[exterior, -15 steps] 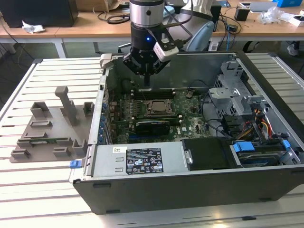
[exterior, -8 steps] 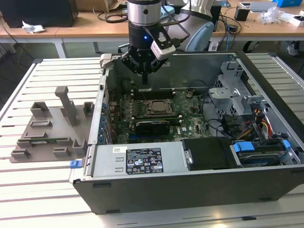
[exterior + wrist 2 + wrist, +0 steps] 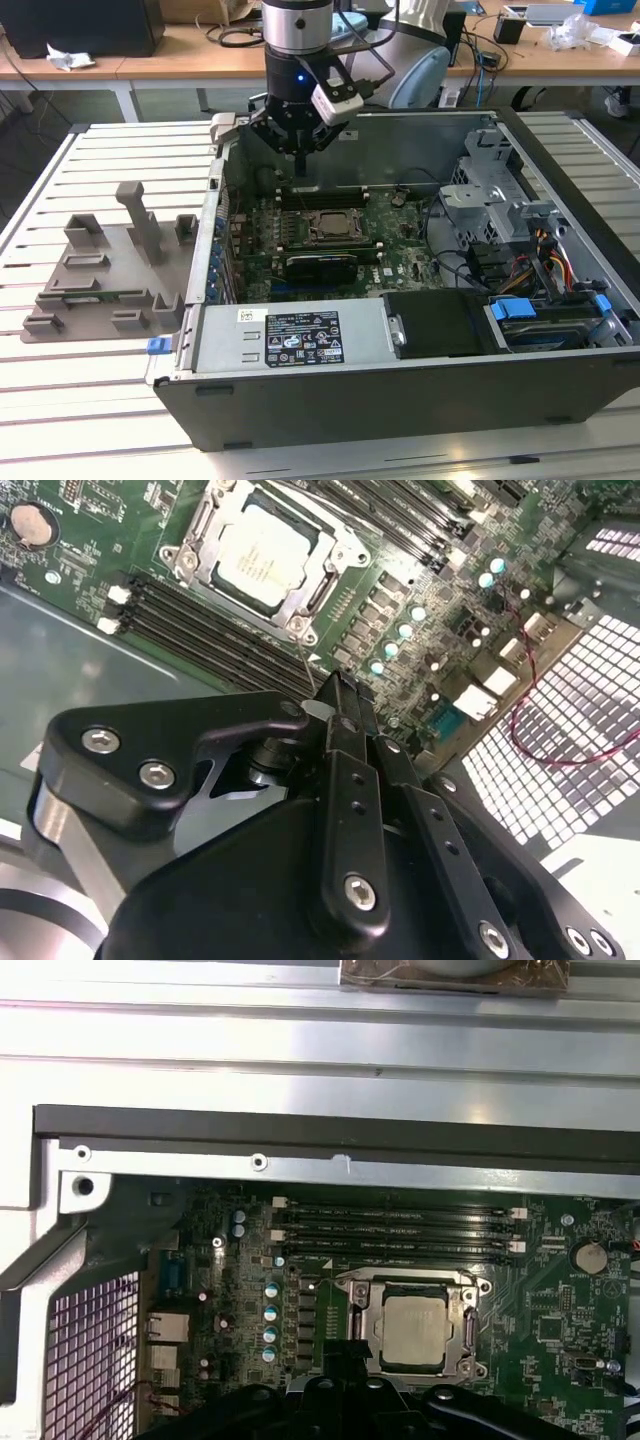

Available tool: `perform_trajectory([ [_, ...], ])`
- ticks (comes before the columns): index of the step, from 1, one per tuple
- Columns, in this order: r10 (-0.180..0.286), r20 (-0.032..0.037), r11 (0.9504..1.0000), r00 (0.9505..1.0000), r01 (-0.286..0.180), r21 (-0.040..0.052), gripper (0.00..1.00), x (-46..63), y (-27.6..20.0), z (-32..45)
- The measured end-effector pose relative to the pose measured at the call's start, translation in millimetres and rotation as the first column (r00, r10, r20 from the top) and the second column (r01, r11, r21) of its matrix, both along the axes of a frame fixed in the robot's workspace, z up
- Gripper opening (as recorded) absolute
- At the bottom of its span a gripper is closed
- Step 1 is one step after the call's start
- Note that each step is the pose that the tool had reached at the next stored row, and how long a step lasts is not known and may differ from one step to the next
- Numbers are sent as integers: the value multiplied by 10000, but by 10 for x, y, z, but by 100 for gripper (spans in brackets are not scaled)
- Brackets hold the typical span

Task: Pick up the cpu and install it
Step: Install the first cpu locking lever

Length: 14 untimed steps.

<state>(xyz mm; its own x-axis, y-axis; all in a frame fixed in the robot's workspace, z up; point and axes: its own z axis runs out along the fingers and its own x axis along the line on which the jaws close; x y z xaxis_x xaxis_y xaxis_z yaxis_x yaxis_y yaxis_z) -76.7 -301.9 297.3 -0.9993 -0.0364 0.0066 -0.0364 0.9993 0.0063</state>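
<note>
The cpu (image 3: 262, 555) already lies in the socket (image 3: 330, 570). The hand (image 3: 340, 695) (fingers together, empty) hovers beside it. Dropping skewed could scrape the unlatched frame.

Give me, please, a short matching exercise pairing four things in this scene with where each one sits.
Things:
1. cpu
2. gripper
3. grey plastic tray
4. round coin battery

Places:
A. on the slatted table outside the case, at the exterior view's left
B. seated in the socket frame on the motherboard
C. flat on the green board, away from the socket
D. above the open case, over the memory slots

Pairs: 1-B, 2-D, 3-A, 4-C
</note>
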Motion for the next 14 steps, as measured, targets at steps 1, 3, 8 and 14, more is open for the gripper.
perform_trajectory([
  [1, -1, 0, 10000, 10000, 1, 1, 11, -14, 1, -1],
  [3, 0, -2, 10000, 10000, 0, -2, 11, -40, 3, -2],
  [8, 0, 0, 10000, 10000, 0, -1, 11, -83, 20, -26],
  [14, 1, 1, 10000, 10000, -1, 1, 11, -159, 94, -116],
])
